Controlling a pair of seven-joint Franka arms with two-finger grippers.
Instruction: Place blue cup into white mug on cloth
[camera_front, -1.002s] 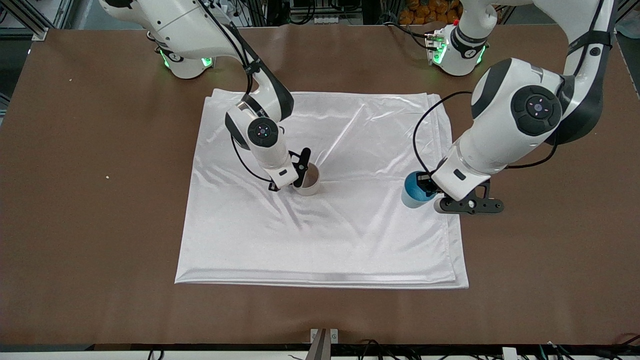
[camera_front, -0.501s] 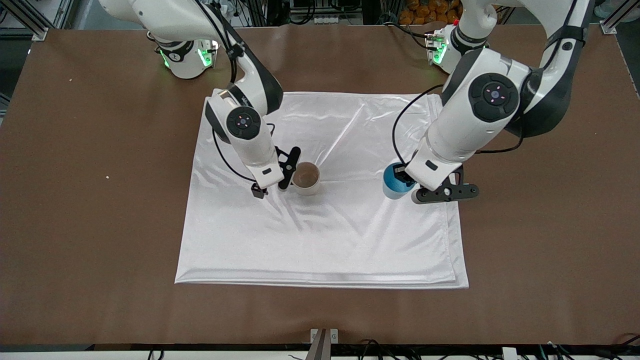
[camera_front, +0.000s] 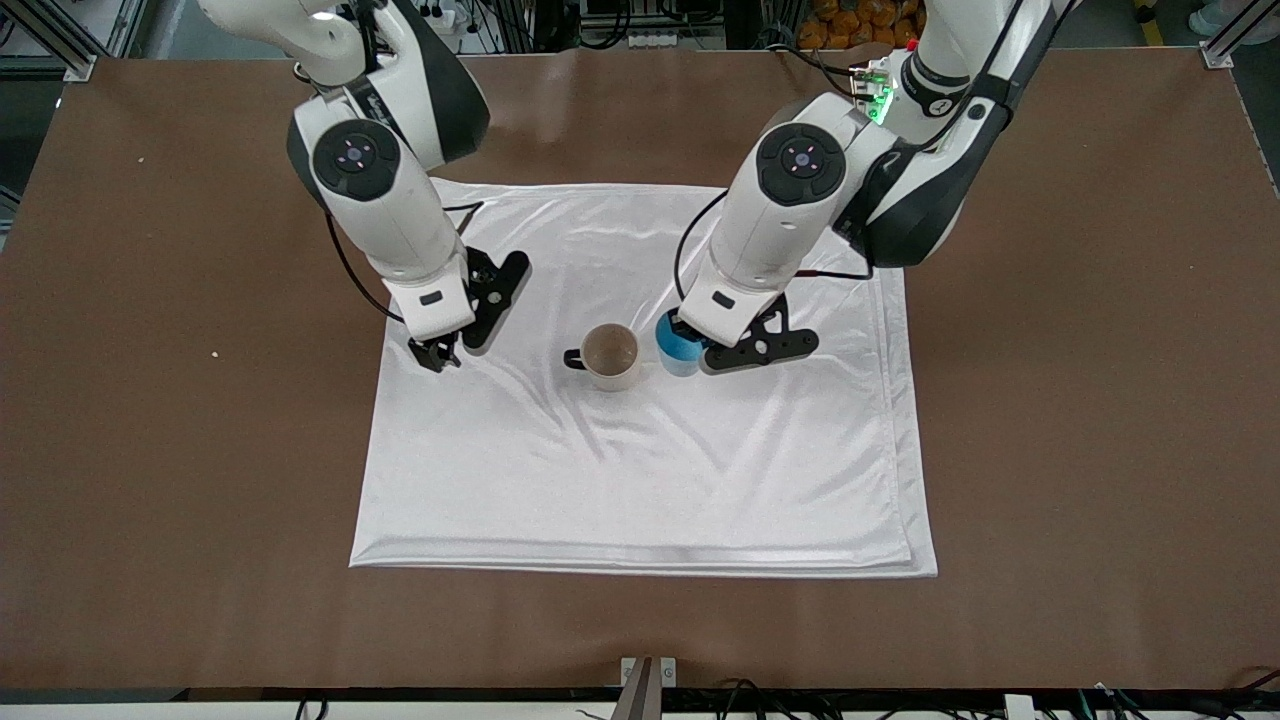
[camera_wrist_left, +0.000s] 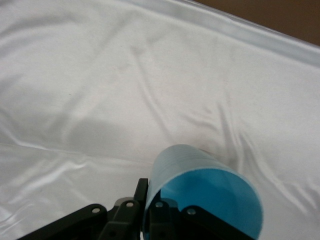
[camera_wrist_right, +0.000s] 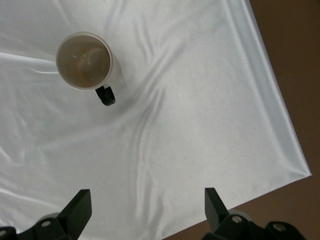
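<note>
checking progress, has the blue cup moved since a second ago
Yes. The blue cup, held in the left claw, travelled across the cloth and is now beside the white mug.

Cloth (camera_front: 640, 470): white, satin-like sheen, softly creased, bright highlights along the folds. On it, white mug (camera_front: 611, 356): smooth cream glaze, glossy black handle. Blue cup (camera_wrist_left: 205, 192) beside the mug: smooth, faintly ridged, plastic-looking. Table (camera_front: 1080, 450) under the cloth: matt brown.

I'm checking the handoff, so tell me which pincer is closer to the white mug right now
Left. The left pincer, shut on the blue cup, hangs right beside the white mug. The right pincer is open, over the cloth near its edge, clearly farther off.
</note>
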